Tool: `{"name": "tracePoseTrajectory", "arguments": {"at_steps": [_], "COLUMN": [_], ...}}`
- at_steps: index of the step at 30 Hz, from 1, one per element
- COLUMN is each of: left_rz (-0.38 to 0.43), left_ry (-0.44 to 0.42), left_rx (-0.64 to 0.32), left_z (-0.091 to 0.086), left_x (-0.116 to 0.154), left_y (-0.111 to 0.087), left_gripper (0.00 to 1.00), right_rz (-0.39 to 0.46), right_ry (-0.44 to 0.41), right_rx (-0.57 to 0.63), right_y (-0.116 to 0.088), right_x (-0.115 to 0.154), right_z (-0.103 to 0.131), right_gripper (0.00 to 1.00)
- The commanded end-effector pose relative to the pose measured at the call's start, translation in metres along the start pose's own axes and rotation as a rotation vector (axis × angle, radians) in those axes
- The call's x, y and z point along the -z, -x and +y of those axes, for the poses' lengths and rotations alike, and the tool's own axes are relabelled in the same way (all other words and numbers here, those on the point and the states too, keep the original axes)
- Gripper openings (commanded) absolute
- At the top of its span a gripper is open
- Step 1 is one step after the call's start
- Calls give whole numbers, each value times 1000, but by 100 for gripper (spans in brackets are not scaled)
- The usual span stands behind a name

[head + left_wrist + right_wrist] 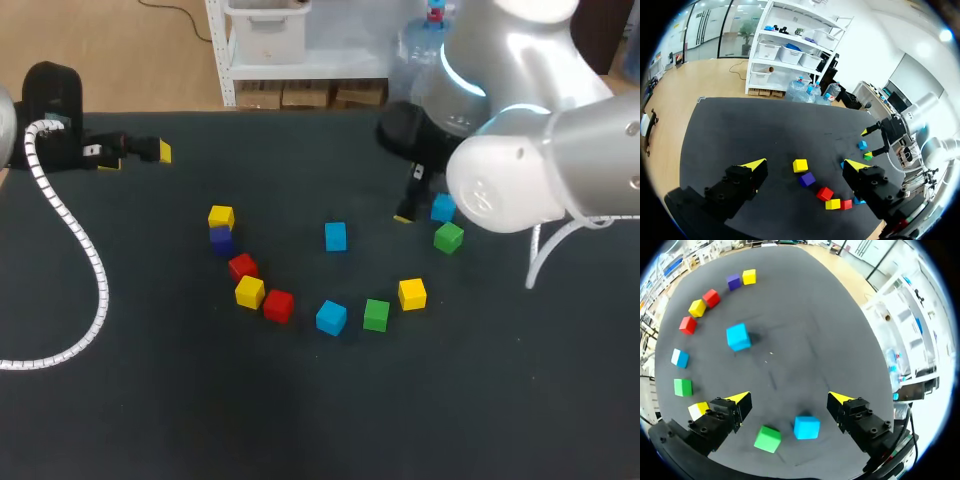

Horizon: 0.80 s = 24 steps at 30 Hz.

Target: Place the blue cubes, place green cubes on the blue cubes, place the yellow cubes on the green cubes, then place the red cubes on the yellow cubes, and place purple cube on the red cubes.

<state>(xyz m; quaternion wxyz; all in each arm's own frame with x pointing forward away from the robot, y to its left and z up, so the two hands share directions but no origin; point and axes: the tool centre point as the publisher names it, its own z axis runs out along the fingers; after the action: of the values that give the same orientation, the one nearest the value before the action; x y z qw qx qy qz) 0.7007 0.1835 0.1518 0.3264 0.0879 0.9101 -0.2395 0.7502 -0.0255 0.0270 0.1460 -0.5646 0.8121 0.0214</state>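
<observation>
Right gripper [788,399] spread wide, nothing held; blue cube [806,427] just under it. Best to centre over cube, descend straight, clear green cube [767,438] alongside.

Seen from above, the big right arm [540,170] covers most of the right gripper [425,210]. Just one yellow fingertip [404,217] peeks out. The arm hides the edge of a blue cube [443,208] too. In the right wrist view, a finger covers part of a yellow cube [699,410]. In the left wrist view, a second blue cube [858,201] barely shows behind a finger.
</observation>
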Motion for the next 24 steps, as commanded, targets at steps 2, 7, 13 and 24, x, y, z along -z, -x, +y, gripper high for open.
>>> {"name": "tracePoseTrajectory", "arguments": {"at_steps": [2, 7, 13, 24], "left_rz": [-4, -4, -4, -4], "left_ry": [-6, -6, -6, -6], "left_rx": [-1, -1, -1, -1], "left_z": [2, 2, 2, 2], "left_x": [0, 0, 0, 0], "left_y": [-1, -1, -1, -1], "left_gripper": [100, 100, 100, 100], "right_rz": [-5, 4, 18, 23], "right_ry": [-15, -28, -31, -21], "right_rx": [-30, -64, -89, -95], "right_y": [-14, -26, -39, -48], "right_x": [2, 3, 0, -4], "right_z": [-9, -17, -21, -21], "right_gripper": [91, 86, 73, 67]}}
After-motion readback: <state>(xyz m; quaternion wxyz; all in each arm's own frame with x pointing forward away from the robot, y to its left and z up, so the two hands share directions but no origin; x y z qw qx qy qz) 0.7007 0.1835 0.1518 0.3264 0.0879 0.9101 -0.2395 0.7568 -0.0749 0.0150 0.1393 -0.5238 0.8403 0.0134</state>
